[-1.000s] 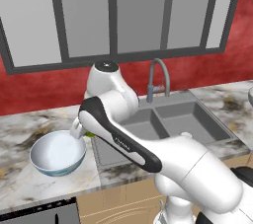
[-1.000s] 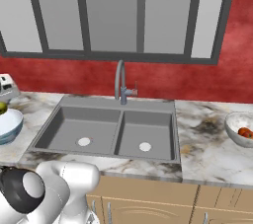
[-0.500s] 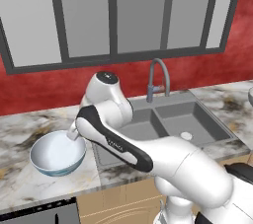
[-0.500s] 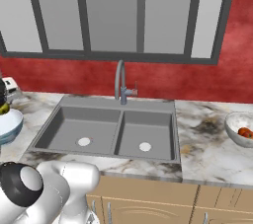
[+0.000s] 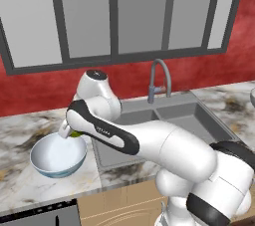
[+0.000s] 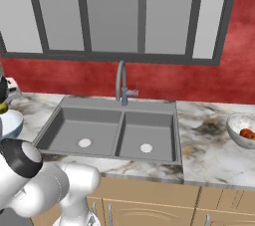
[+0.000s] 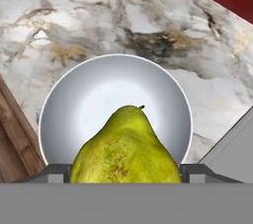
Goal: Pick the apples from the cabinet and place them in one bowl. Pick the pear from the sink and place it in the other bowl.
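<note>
My gripper [image 7: 126,171] is shut on the yellow-green pear [image 7: 123,149], whose stem end points away from the hand. Straight below it lies the other bowl [image 7: 64,99], glossy, pale bluish-white and with nothing inside. From the left base view the gripper [image 5: 67,130] hangs over that bowl's [image 5: 55,158] far right rim, a sliver of pear [image 5: 76,134] showing green. On the counter far to the right of the sink [image 6: 114,130] stands the frosted grey-white bowl [image 6: 238,123] with the red apples [image 6: 245,133] in it.
A tall curved faucet [image 5: 158,78] rises behind the double sink [image 5: 164,118]. Marble counter [image 7: 148,25] spreads around the bluish bowl, and its front edge over the wooden cabinet front [image 7: 12,139] runs close by. A red wall and grey window panes stand behind.
The arm has swung left, carrying the pear from the bowl's right rim toward its middle. The jaws have kept their hold.
</note>
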Tool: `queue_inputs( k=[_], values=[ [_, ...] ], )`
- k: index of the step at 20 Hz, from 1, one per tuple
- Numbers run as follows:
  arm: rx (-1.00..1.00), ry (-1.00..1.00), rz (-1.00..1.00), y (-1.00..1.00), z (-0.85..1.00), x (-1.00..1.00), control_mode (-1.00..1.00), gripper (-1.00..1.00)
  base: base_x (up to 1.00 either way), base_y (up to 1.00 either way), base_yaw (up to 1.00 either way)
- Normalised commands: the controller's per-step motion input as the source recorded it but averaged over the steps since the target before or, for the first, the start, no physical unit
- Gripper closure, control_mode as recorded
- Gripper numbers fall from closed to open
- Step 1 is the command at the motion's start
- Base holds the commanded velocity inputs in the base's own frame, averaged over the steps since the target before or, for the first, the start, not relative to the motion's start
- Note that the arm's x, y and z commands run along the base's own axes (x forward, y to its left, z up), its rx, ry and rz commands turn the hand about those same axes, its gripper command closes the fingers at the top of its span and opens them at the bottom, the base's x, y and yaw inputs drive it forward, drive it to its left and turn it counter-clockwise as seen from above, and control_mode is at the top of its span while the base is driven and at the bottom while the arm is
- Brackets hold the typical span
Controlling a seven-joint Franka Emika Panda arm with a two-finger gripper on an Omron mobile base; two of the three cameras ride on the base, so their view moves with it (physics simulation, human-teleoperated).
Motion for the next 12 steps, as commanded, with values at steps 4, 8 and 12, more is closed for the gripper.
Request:
queue_inputs(
  k=[4,8,12],
  values=[
    [-0.13,0.01,0.0,0.38,-0.01,0.03,-1.0,1.0,0.0,0.0,0.0],
    [-0.1,0.06,0.0,0.19,-0.03,0.01,-1.0,1.0,0.0,0.0,0.0],
    [-0.01,0.17,0.0,0.0,-0.25,0.13,-1.0,1.0,0.0,0.0,0.0]
  ],
)
